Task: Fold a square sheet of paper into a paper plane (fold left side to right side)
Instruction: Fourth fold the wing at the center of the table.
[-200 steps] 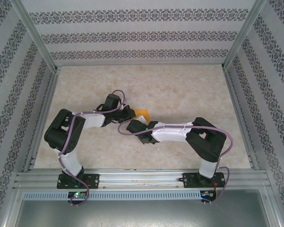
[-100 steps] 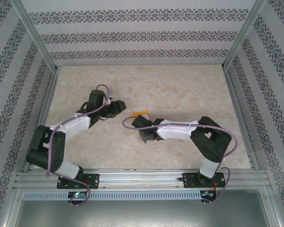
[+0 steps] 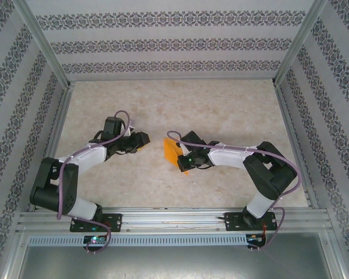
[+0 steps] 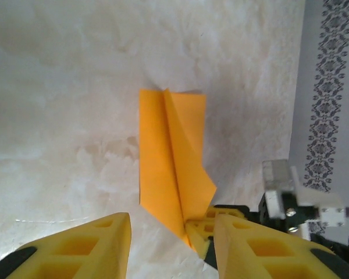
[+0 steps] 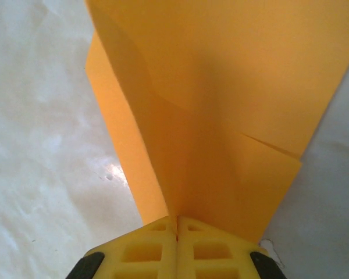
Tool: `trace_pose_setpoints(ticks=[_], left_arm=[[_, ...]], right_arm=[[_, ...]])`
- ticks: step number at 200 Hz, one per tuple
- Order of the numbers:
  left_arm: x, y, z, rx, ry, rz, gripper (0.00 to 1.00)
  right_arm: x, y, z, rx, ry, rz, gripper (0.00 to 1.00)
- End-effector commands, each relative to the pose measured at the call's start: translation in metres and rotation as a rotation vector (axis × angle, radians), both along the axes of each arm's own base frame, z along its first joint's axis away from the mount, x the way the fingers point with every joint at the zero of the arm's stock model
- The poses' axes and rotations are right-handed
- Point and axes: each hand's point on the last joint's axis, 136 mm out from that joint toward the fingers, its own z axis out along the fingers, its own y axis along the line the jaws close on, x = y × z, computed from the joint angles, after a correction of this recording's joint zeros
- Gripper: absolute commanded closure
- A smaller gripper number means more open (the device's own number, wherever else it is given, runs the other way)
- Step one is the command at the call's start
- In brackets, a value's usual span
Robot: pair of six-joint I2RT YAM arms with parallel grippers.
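Top view: orange paper plane (image 3: 172,151) near the middle of the surface (image 3: 221,110), one end nipped by right end effector (image 3: 184,159); left end effector (image 3: 141,139) just to the left, apart from the paper, jaw state unreadable here. Nothing else loose nearby; patterned walls (image 3: 163,43) and metal frame (image 3: 174,221) well back; purple cable (image 3: 173,133) looping over the right wrist close by the paper, a possible snag. Left wrist view: left end effector (image 4: 171,224) part open, holding nothing, aimed at the paper plane (image 4: 166,151); raised centre crease, two flaps, far end squared and down on the surface, near corner clamped in right end effector (image 4: 199,231). Likely very light, thin, floppy away from the creases, easy to crumple or tear; best taken at a free edge or along the crease with a light pinch, clear of the right grip. Right wrist view: right end effector (image 5: 177,220) closed tight on the paper plane (image 5: 221,87), layers fanning out from the grip, one overlapping flap edge showing. Probably prone to slipping or swinging if tugged hard.
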Motion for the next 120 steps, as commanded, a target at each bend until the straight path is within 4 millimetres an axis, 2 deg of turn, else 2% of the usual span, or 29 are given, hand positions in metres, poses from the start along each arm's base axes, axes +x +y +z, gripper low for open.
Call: trace_pose_setpoints(ticks=[1, 35, 120], left_arm=[[-0.007, -0.016, -0.005, -0.043, 0.009, -0.06, 0.58], [-0.007, -0.036, -0.012, -0.058, 0.027, -0.098, 0.58], [0.002, -0.085, -0.029, -0.063, 0.055, -0.152, 0.57]], right_arm=[[-0.005, 0.016, 0.01, 0.156, 0.059, 0.021, 1.0], [-0.004, 0.017, 0.012, 0.251, 0.116, 0.02, 1.0], [-0.005, 0.012, 0.006, 0.339, 0.173, 0.01, 1.0]])
